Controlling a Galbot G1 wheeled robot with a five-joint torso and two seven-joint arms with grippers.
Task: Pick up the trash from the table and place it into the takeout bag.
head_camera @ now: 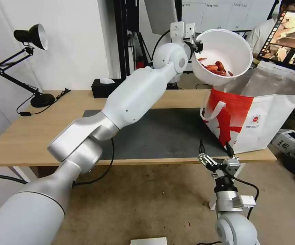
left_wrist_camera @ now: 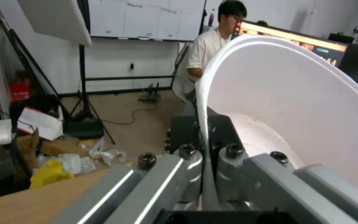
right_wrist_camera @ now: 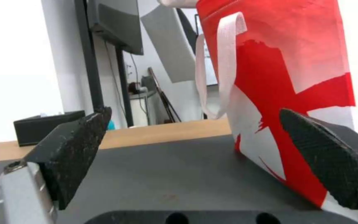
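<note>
My left gripper [head_camera: 198, 46] is shut on the rim of a white round bowl [head_camera: 227, 54] holding red crayfish shells [head_camera: 217, 67]. The bowl is tilted and raised just above the open top of the takeout bag [head_camera: 256, 115], a white tote with a red front panel and silver lining, standing at the table's [head_camera: 25, 136] right end. In the left wrist view the bowl's rim [left_wrist_camera: 206, 118] runs between the clamped fingers. My right gripper [head_camera: 215, 149] hangs open at the table's front edge, just in front of the takeout bag [right_wrist_camera: 286, 77].
A dark grey mat [head_camera: 161, 136] covers the middle of the table. A black desk lamp [head_camera: 28, 61] stands at the back left and a black tissue box [head_camera: 105, 86] at the back. A person sits behind, past the bag.
</note>
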